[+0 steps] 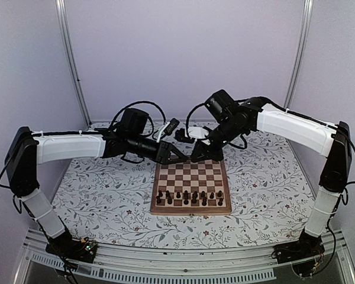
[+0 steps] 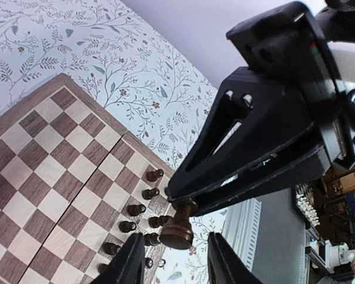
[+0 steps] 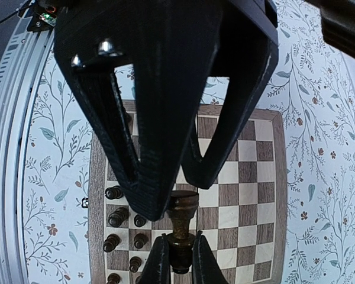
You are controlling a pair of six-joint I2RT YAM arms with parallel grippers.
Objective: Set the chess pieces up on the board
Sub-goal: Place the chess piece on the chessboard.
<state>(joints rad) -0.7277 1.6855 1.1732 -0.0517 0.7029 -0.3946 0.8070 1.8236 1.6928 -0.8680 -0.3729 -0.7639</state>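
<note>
Above the far edge of the board (image 1: 191, 177), my two grippers meet tip to tip. My right gripper (image 3: 182, 260) is shut on the head of one dark chess piece (image 3: 182, 220), which hangs in the air. The piece's wide base (image 2: 178, 232) sits between the fingers of my left gripper (image 2: 174, 260), which is open with a gap on each side. Several chess pieces (image 1: 189, 196) stand in two rows at the near end of the board (image 2: 47, 154). In the top view the left gripper (image 1: 180, 155) and right gripper (image 1: 200, 155) hide the held piece.
The board lies on a floral-patterned table (image 1: 106, 195). Black cables run along the arms. A metal rail (image 1: 165, 260) runs along the near edge, with the arm bases at its two ends.
</note>
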